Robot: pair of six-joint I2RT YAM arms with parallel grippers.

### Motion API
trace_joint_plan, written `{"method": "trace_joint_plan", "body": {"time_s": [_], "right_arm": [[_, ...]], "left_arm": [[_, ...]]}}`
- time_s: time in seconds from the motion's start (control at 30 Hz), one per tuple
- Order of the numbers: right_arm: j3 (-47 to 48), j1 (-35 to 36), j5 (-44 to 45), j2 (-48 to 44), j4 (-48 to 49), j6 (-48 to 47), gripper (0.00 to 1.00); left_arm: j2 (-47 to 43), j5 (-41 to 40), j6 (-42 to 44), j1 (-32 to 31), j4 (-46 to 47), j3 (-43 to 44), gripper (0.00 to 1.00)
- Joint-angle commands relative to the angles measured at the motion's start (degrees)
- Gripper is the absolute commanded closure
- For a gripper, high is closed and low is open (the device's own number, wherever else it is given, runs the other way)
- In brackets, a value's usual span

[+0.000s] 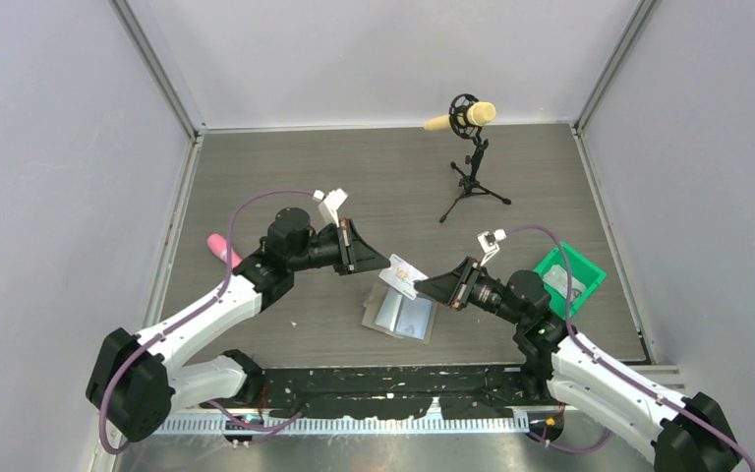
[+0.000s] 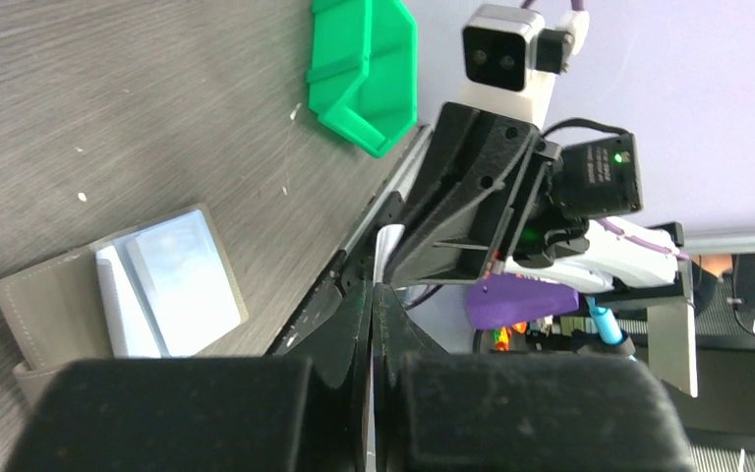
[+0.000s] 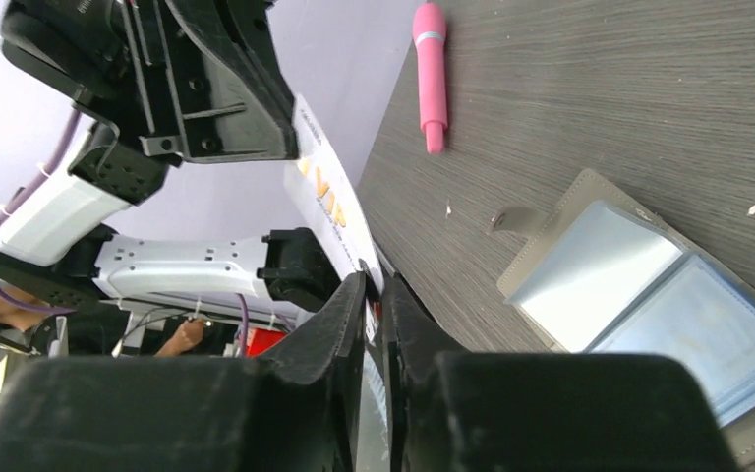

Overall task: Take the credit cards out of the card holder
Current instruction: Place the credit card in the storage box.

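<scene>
The bench point(image 1: 354, 177) carries the open card holder point(image 1: 400, 317), a green bin point(image 1: 590, 270) right and a pink marker point(image 1: 222, 250) left, while the left pincer point(image 1: 378, 264) and right pincer point(image 1: 423, 287) both clamp a credit card point(image 1: 400, 274), its lettering visible from the right wrist and the top.

Top: high behind, looking down over whole worktop point(image 1: 354, 177).
Left wrist: close, along its fingers point(image 2: 342, 336).
Right wrist: close, facing back.
Shared: holder point(image 1: 399, 317).

card holder point(image 1: 399, 315): grey, blue inside | bin point(image 1: 583, 264): green | marker point(image 1: 222, 251): pink
</scene>
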Motion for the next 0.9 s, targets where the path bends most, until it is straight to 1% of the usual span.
{"method": "trace_joint_plan", "body": {"time_s": [0.0, 0.03, 0.07, 0.1, 0.17, 0.2, 0.23, 0.27, 0.3, 0.33, 0.37, 0.4, 0.43, 0.47, 0.5, 0.53, 0.57, 0.6, 0.67, 0.7, 0.73, 0.77, 0.8, 0.83, 0.87], "right_arm": [[-0.2, -0.4, 3.5, -1.6, 4.2, 0.9, 0.91], [0.0, -0.7, 3.7, -1.7, 4.0, 0.2, 0.93], [0.4, -1.2, 3.7, -1.7, 3.5, -0.2, 0.94], [0.8, -1.8, 3.6, -1.6, 3.2, -1.6, 0.94], [3.5, -3.8, 2.1, -1.2, 0.2, -4.1, 0.95], [4.5, -6.0, 0.0, -1.1, -3.1, -5.1, 0.95], [7.0, -7.2, -1.2, -0.9, -5.1, -7.8, 0.95], [8.4, -9.8, -3.2, -0.7, -10.0, -9.4, 0.95], [11.6, -12.5, -5.2, -0.4, -12.6, -12.7, 0.95], [13.1, -13.8, -6.3, -0.2, -17.7, -14.7, 0.95], [16.3, -16.4, -8.1, 0.4, -20.1, -18.4, 0.95], [17.9, -17.8, -8.9, 0.9, -25.2, -20.2, 0.95], [21.0, -20.4, -10.1, 2.2, -30.9, -23.6, 0.95], [22.6, -21.8, -10.5, 3.0, -33.3, -26.4, 0.95], [25.4, -24.6, -11.3, 4.5, -37.9, -27.4, 0.95], [26.6, -26.0, -11.6, 5.8, -40.0, -29.0, 0.95], [28.7, -28.8, -11.9, 6.3, -43.4, -29.7, 0.95], [29.7, -30.1, -11.9, 7.1, -45.3, -31.1, 0.95], [32.6, -34.0, -11.7, 8.1, -50.5, -33.6, 0.95], [34.7, -36.9, -11.4, 8.6, -54.7, -34.6, 0.95], [36.0, -38.5, -10.9, 9.6, -56.8, -36.9, 0.95], [38.6, -40.8, -8.6, 10.1, -61.1, -38.0, 0.95], [41.2, -42.0, -6.0, 11.2, -63.2, -40.3, 0.95], [42.6, -44.1, -4.9, 11.7, -67.0, -41.2, 0.95], [44.9, -45.2, -3.9, 12.7, -68.7, -43.3, 0.95]], "left_arm": [[-1.6, -2.8, -0.6, 0.0, 3.2, -1.1, 1.00], [-1.6, -3.1, -0.4, 0.0, 3.0, -1.2, 1.00], [-1.6, -3.3, -0.2, 0.0, 2.7, -1.3, 0.97], [-1.6, -3.6, 0.0, 0.0, 2.3, -1.4, 0.90], [-1.6, -4.3, 0.5, 0.2, 0.1, -1.2, 0.67], [-1.6, -4.5, 1.0, 0.4, -1.1, -0.9, 0.58], [-1.7, -4.6, 1.5, 0.5, -2.5, -0.6, 0.52], [-1.9, -4.5, 2.2, 0.5, -4.2, -0.2, 0.46], [-1.9, -4.3, 3.5, 0.5, -5.7, 0.3, 0.42], [-1.9, -3.5, 4.6, 0.6, -7.0, 0.8, 0.37], [-1.7, -2.7, 5.6, 0.6, -7.9, 1.5, 0.28], [-1.6, -1.9, 6.7, 0.5, -10.7, 2.3, 0.23], [-1.6, -1.2, 7.6, 0.5, -12.8, 3.3, 0.22], [-1.7, -0.6, 8.5, 0.6, -14.4, 3.9, 0.19], [-2.0, -0.2, 9.4, 0.5, -16.4, 4.4, 0.16], [-2.5, -0.3, 10.6, 0.6, -18.6, 5.1, 0.13], [-3.0, -0.5, 11.8, 0.5, -21.2, 5.8, 0.07], [-3.7, -0.9, 13.2, 0.5, -25.4, 6.6, 0.02], [-4.4, -1.5, 17.1, 0.5, -31.9, 8.6, 0.00], [-4.7, -0.8, 19.2, 0.5, -34.4, 9.4, 0.00], [-5.1, -0.1, 21.1, 0.5, -36.5, 9.9, 0.00], [-5.6, 0.1, 22.4, 0.5, -38.9, 10.4, 0.00], [-6.0, -0.1, 23.8, 0.5, -41.1, 10.8, 0.00], [-6.4, 0.0, 25.5, 0.5, -43.0, 11.4, 0.00], [-6.8, 0.2, 26.5, 0.5, -44.9, 11.9, 0.00]]}}
